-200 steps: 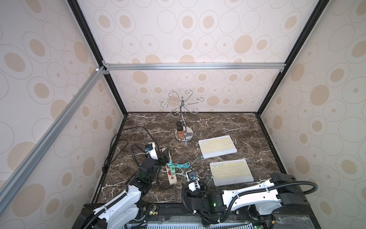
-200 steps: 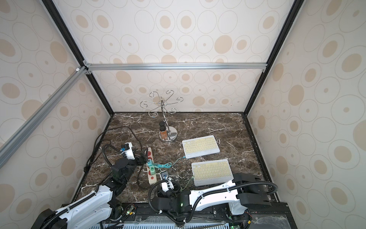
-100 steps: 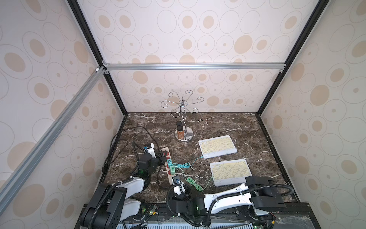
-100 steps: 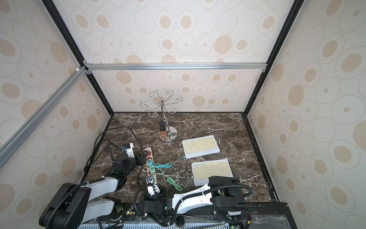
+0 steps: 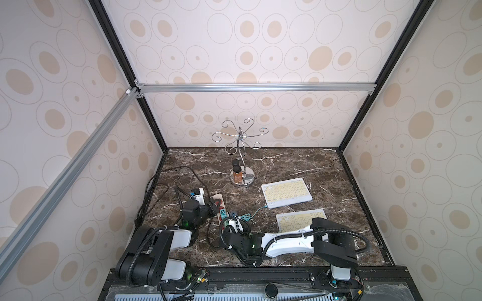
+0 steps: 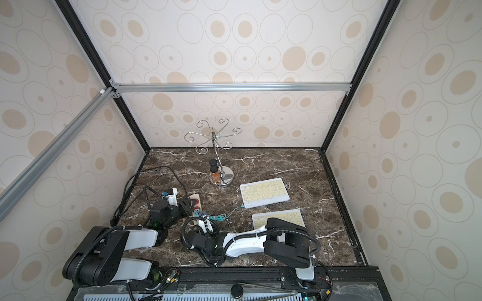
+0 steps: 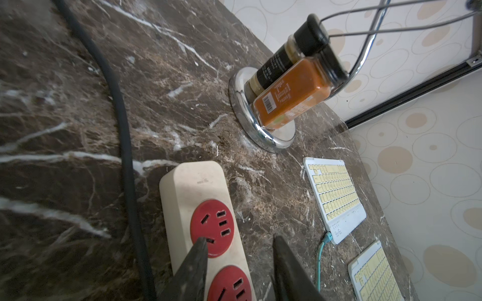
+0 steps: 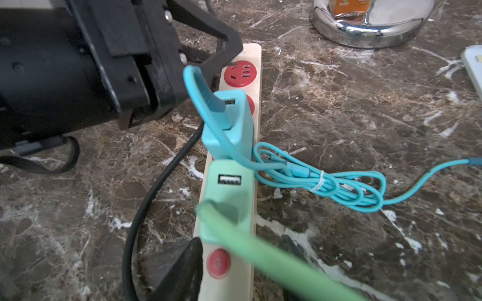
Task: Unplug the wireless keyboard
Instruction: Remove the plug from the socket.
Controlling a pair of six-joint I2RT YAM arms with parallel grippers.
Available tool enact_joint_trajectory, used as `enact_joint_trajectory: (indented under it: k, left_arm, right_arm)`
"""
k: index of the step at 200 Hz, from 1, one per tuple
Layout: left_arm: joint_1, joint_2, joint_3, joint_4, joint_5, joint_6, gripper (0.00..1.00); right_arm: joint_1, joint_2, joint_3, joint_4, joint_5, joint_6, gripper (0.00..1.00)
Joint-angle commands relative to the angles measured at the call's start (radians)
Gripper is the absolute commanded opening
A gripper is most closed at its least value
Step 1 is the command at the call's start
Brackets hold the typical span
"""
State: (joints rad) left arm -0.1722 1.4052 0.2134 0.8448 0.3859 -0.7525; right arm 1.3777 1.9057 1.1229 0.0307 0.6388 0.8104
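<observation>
right gripper (image 8: 238,256) at the green cable (image 8: 273,260) leaving the mint charger (image 8: 229,198), cannot tell if its jaws pinch it, left gripper (image 7: 240,250) jaws part-spread astride the power strip (image 7: 193,187), grip unclear, teal cable (image 7: 322,250) plugged into the farther wireless keyboard (image 7: 336,198) on the desk (image 5: 300,166)

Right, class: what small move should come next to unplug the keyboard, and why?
Probably close the left end effector on the beige plastic power strip to brace it. Its black fingers stand apart at the strip's far end, by a red socket, one clear of its edge, while the right end effector sits at the mint-green USB charger with its green cable plugged in.
</observation>
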Motion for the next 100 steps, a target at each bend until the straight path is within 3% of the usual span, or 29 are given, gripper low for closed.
enact_joint_trajectory:
  k: [1, 100]
  left_arm:
    - [0.014, 0.054, 0.051, 0.057, 0.066, -0.028, 0.36]
    - [0.023, 0.141, 0.067, 0.042, 0.062, -0.038, 0.29]
  right_arm:
    - [-0.010, 0.026, 0.036, 0.031, -0.024, -0.051, 0.49]
    - [-0.026, 0.074, 0.087, 0.045, 0.007, -0.100, 0.43]
